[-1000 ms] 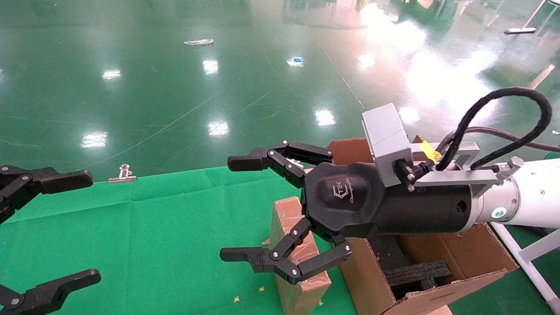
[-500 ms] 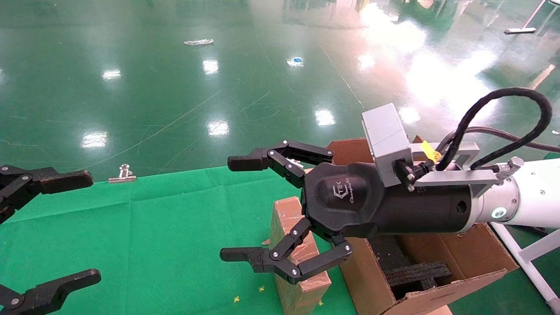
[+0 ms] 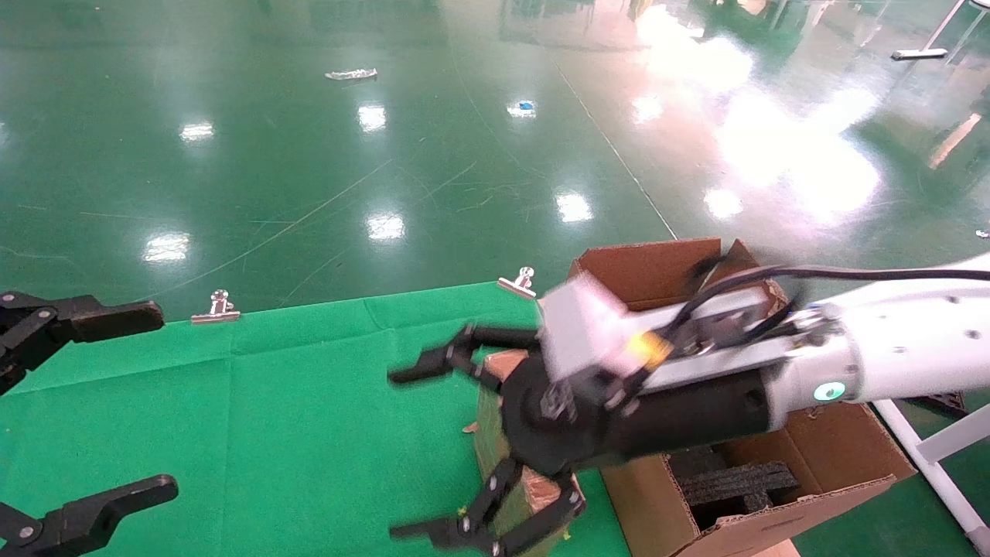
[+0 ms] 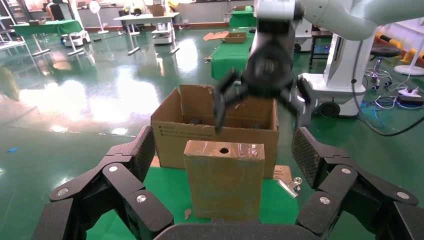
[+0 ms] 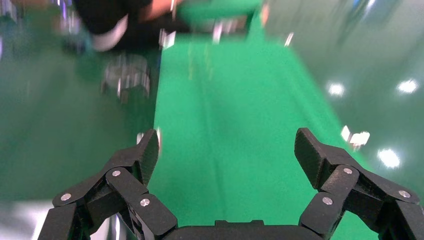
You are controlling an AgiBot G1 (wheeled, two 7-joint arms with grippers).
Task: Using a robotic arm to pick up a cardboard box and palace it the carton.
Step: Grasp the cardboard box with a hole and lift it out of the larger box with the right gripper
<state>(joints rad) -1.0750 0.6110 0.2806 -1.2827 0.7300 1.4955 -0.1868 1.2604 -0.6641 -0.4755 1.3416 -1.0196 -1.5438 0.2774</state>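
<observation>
The cardboard box (image 3: 485,433) stands upright on the green cloth, just left of the carton (image 3: 650,267), which has black foam inside. My right arm (image 3: 905,348), white with a teal ring, reaches in from the right. Its gripper (image 3: 410,452) is open, well above the cloth, with its fingers pointing left past the box, and it hides most of the box. My left gripper (image 3: 143,402) is open and empty at the left edge. In the left wrist view the box (image 4: 224,185) shows a round hole in its taped top, with the carton (image 4: 167,137) behind it.
Two metal clips (image 3: 216,305) (image 3: 520,282) hold the green cloth (image 3: 271,402) at its far edge. Glossy green floor lies beyond. A white stand leg (image 3: 928,456) is right of the carton. The right wrist view shows only green cloth (image 5: 225,125) between the fingers.
My right arm has dropped and swung down toward the upright box, with the gripper still open and blurred by motion. The left gripper has not moved.
</observation>
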